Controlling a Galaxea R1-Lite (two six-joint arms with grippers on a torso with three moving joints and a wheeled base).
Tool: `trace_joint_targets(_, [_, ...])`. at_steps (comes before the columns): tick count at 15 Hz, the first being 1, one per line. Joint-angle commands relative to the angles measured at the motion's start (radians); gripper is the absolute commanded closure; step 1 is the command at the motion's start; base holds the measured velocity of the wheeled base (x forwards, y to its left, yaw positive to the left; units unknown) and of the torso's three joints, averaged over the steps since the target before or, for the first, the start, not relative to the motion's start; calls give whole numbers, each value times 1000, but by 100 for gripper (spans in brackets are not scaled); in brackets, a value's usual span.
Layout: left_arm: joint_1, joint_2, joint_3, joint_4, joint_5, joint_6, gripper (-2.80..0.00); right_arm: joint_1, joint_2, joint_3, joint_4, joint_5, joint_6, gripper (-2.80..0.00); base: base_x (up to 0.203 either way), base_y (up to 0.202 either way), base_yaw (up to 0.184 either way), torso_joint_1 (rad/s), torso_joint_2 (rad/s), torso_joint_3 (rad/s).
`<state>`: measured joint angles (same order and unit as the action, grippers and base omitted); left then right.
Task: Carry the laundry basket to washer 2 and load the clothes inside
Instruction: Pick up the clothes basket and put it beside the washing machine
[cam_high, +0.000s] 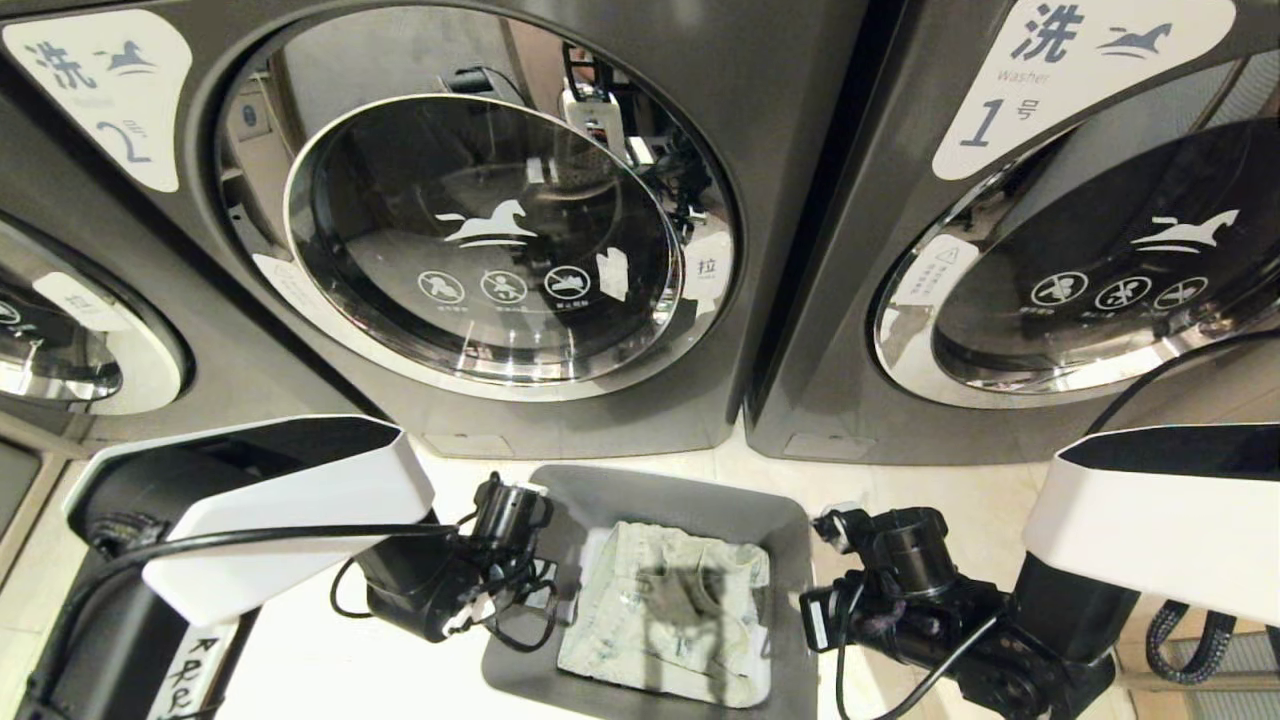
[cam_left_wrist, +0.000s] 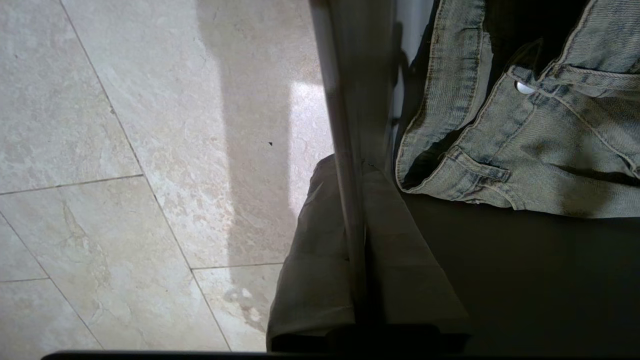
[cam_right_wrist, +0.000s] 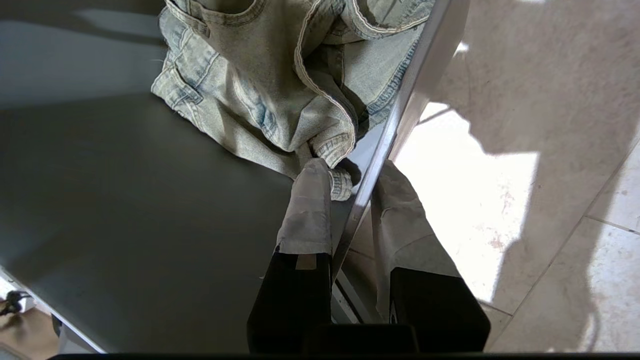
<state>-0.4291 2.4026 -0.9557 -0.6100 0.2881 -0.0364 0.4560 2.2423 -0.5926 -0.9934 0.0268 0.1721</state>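
A: Where does the basket sit, and how is it held?

B: It sits at lower centre of the head view, on or just above the floor (contact cannot be told), in front of washer 2, whose door is shut. The clothes lie inside the basket. The left gripper is clamped narrow on the basket's left wall, one finger each side. The right gripper pinches the right wall likewise.

A: What could go wrong from here?

B: Both grips bear on thin, smooth, tapered walls. Uneven motion of the arms could let a wall slide out of the pads and tip the basket. In the right wrist view a denim cuff lies touching the inner finger; it may snag when the jaws release.

A: What is hidden or unclear?

B: The slot handles are not visible. The basket's near edge is cut off at the bottom of the head view. The washer 2 door latch cannot be made out. Washer 1 stands at upper right.
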Motion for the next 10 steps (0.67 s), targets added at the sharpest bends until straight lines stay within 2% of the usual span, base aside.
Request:
trace_joint_targets(1, [0, 0, 0, -2, 2, 0, 0, 0, 2, -1, -5, 1, 1, 0, 0, 0, 0, 3, 4, -198])
trace_joint_targets(10, [0, 1, 0, -8, -4, 1, 0, -6, 19, -23, -5, 1, 2, 0, 0, 0, 0, 3, 3, -180])
